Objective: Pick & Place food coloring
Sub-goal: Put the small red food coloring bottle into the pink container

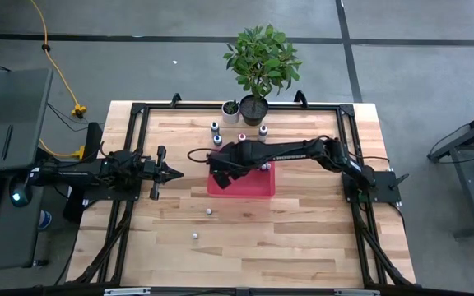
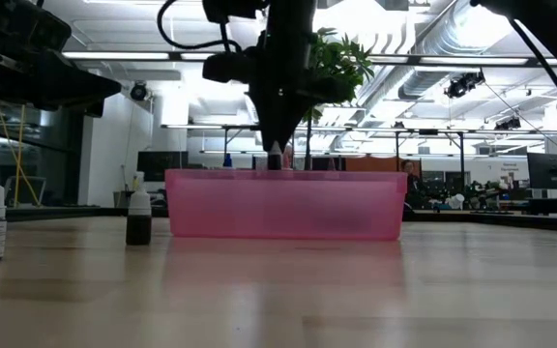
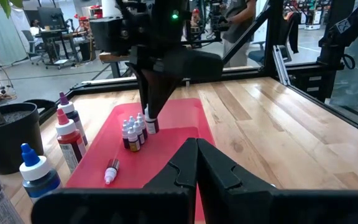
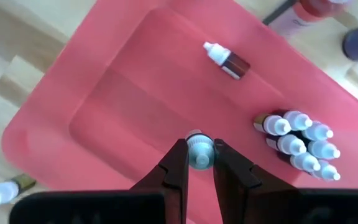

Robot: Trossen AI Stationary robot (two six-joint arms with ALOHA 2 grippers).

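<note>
The right claw [image 4: 199,163] pinches a small bottle [image 4: 199,149] by its cap, above the red tray [image 4: 123,93]. It should lower it upright beside the standing cluster [image 4: 297,146], without knocking them.

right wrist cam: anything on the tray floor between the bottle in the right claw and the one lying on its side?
Nothing. In the right wrist view the stretch of red tray between the held bottle in the right claw and the tipped bottle is bare. The standing cluster sits off to one side.
</note>
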